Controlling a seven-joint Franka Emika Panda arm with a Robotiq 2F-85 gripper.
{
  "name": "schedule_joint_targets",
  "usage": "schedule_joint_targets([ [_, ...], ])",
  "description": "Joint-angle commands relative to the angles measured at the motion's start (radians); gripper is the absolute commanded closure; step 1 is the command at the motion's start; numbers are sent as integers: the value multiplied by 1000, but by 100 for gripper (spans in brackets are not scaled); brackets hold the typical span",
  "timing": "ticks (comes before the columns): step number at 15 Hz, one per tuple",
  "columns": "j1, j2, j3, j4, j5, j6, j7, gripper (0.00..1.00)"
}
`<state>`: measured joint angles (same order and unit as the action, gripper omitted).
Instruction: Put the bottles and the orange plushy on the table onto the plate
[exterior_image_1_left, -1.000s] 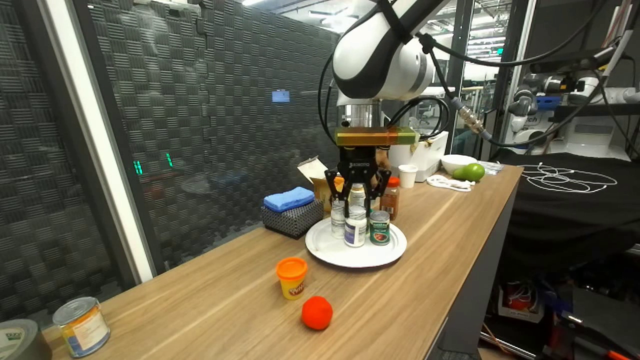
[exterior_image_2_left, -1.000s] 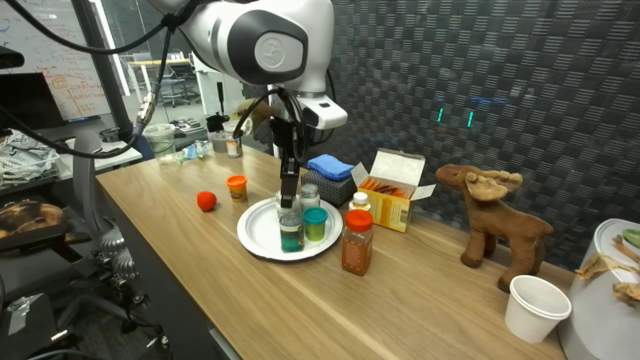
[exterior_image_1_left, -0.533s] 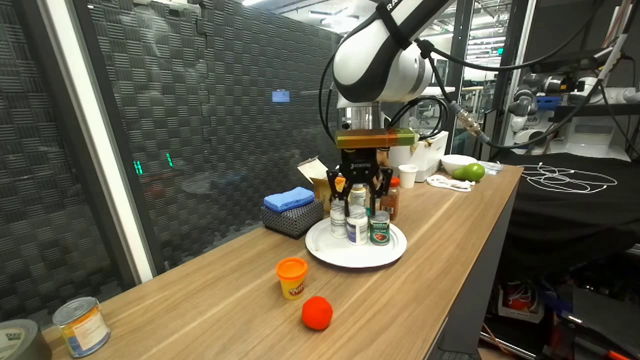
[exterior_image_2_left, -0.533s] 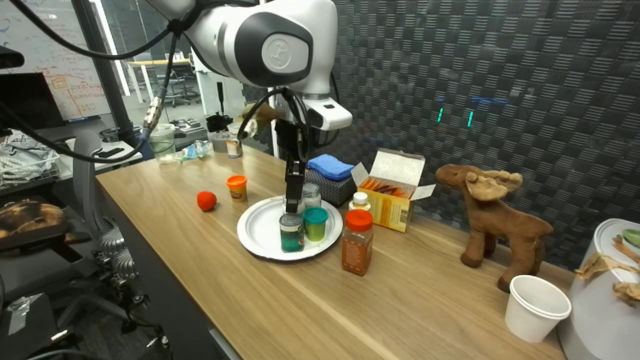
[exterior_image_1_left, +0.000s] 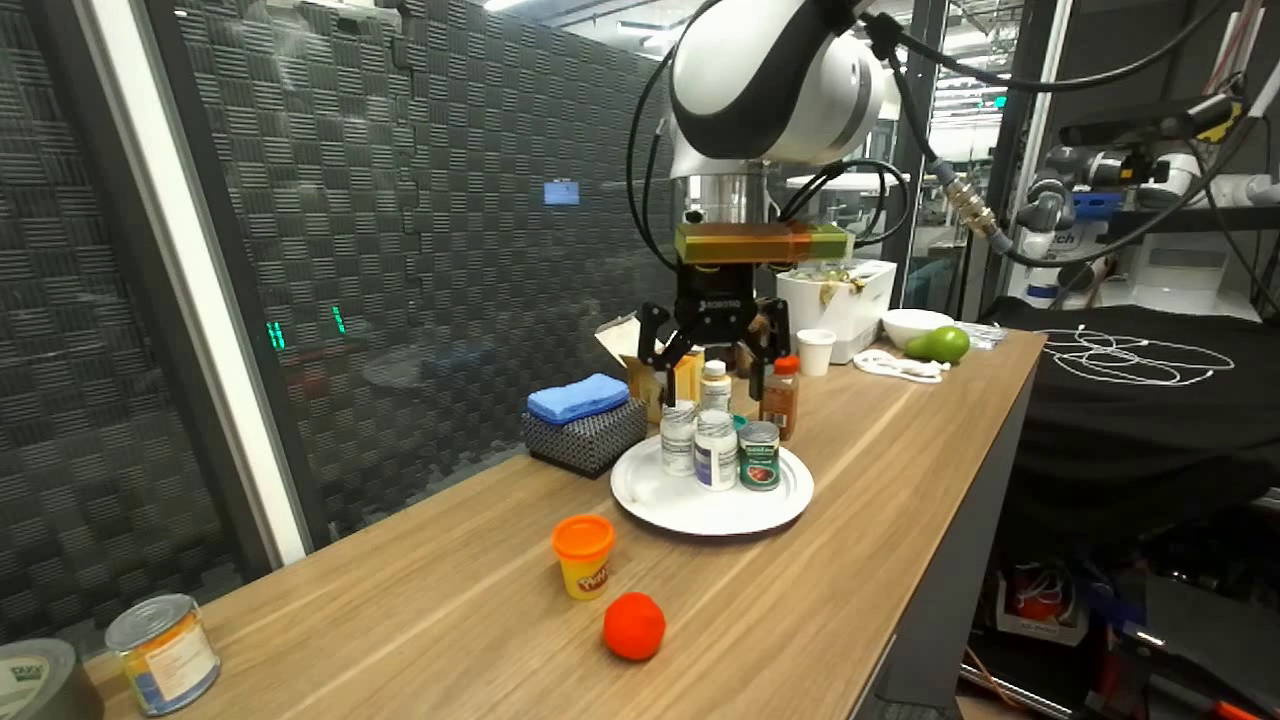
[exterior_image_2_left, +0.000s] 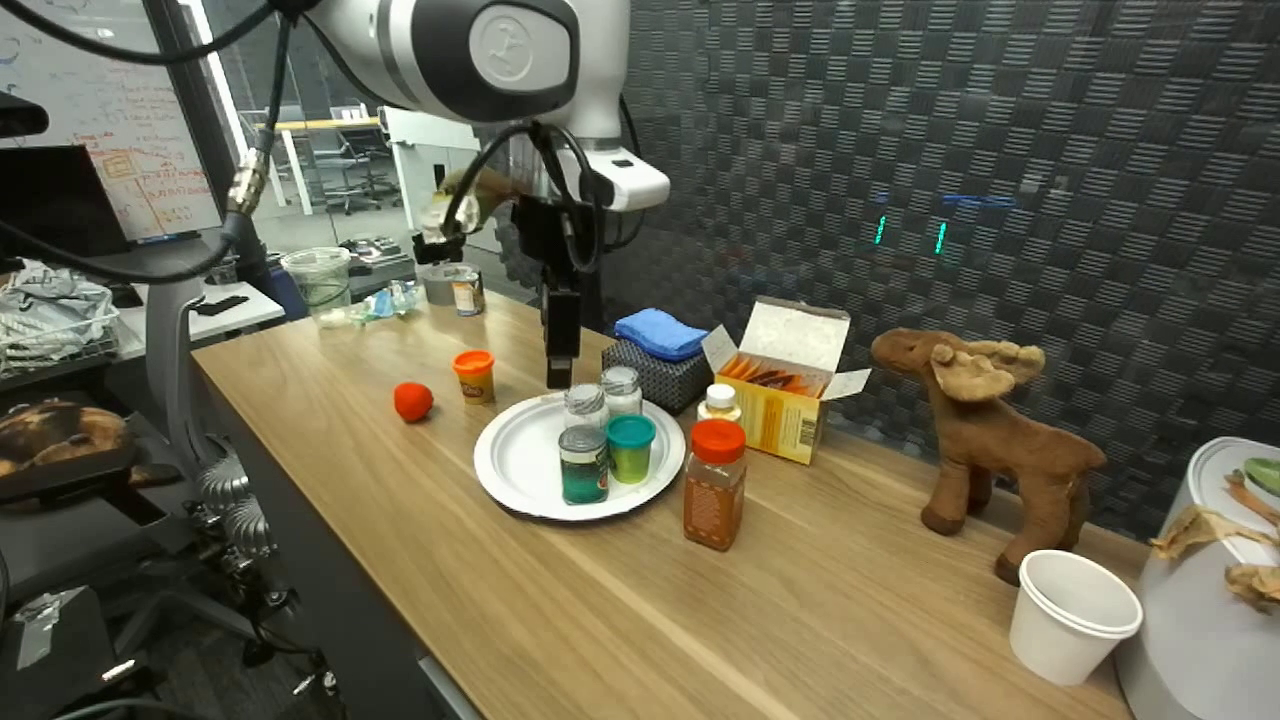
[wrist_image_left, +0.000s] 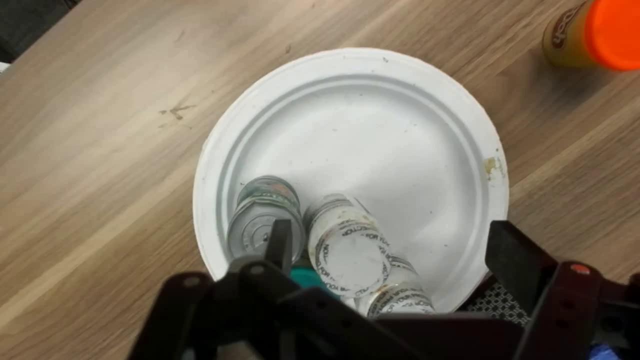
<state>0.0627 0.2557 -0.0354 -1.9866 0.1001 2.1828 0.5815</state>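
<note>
In an exterior view, the ball (exterior_image_1_left: 634, 626) lies on the table (exterior_image_1_left: 480, 600) near the orange tub (exterior_image_1_left: 583, 556). Beyond, the plate (exterior_image_1_left: 655, 502) bears 2 white jars (exterior_image_1_left: 715, 455), 1 green can (exterior_image_1_left: 760, 457) and 1 teal-lidded tub (exterior_image_2_left: 630, 455). Above it hangs the gripper (exterior_image_1_left: 712, 393), jaws wide apart. Behind stand 1 bottle (exterior_image_1_left: 715, 387) and 1 red-lidded jar (exterior_image_1_left: 780, 405).

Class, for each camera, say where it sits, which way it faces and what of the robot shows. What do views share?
An exterior view: raised, near the tin, looking along the table; arm and open gripper show.
An exterior view: raised, near the white cups, facing back toward the tin; arm and gripper show.
Wrist view: behind the fingers, looking down at the plate and bottles; of the robot, only the gripper shows.
All three share the plate and orange-lidded tub.
</note>
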Motion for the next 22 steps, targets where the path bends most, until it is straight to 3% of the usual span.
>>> schedule_joint_targets([
  [1,35,-125,29,-86,-47,-12,-31,0],
  [7,81,-74,112,-14,-28,-84,-64,0],
  [10,107,-27,134,21,-26,-64,-41,0],
  [22,162,161,132,143,30,15,23,0],
])
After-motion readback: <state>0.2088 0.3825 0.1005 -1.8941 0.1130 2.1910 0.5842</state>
